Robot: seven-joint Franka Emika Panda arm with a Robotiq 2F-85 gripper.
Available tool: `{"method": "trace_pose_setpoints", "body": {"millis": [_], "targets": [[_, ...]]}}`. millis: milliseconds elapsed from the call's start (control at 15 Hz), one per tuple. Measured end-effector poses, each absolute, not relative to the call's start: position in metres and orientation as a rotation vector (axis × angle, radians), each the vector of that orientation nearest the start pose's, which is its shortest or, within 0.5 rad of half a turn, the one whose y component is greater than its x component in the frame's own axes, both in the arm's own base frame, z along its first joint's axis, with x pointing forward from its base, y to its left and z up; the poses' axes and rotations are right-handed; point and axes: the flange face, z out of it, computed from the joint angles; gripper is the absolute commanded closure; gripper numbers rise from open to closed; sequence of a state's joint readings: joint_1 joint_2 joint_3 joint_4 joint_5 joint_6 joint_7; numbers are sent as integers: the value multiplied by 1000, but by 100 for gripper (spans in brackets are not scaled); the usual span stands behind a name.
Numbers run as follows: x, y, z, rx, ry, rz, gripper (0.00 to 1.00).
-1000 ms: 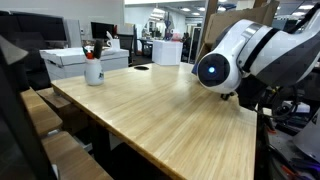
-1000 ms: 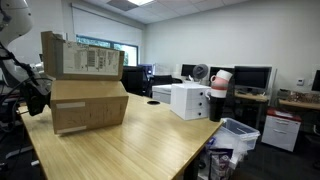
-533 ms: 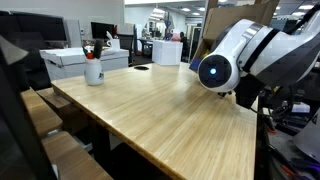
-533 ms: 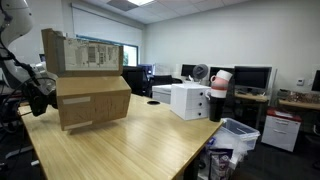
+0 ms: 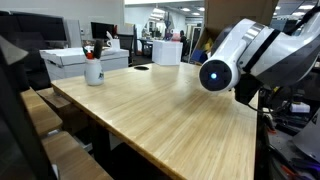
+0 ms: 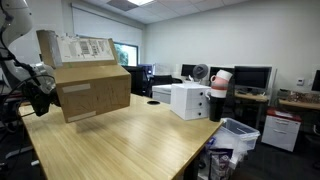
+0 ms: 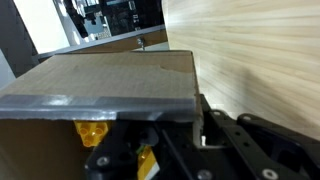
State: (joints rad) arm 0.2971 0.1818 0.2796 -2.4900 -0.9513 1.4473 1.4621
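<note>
A large open cardboard box (image 6: 90,85) with a white label hangs tilted above the wooden table (image 6: 140,145), clear of its top. My gripper (image 6: 42,98) grips it at its left side. In the wrist view the box (image 7: 100,75) fills the left half, and my gripper (image 7: 185,125) is shut on its wall edge, with one black finger on the outside. In an exterior view the white arm (image 5: 240,55) hides most of the box.
A white mug with pens (image 5: 93,70) and a white case (image 5: 75,60) stand at the table's far end, with a small black item (image 5: 141,68) near them. A white box (image 6: 188,100), a fan (image 6: 200,72), monitors (image 6: 250,77) and a bin (image 6: 235,135) lie beyond the table.
The box has risen off the table and tilted, carried up by my gripper. The arm's rounded joint has shifted slightly downward.
</note>
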Motion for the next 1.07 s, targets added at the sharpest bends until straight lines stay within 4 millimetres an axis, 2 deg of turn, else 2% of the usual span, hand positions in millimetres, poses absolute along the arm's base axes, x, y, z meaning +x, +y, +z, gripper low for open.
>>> {"method": "trace_pose_setpoints", "body": {"millis": [333,1067], "targets": [[350,115,224,1726,-263,134,94],[348,103,199,1763,-253,30,94]]}}
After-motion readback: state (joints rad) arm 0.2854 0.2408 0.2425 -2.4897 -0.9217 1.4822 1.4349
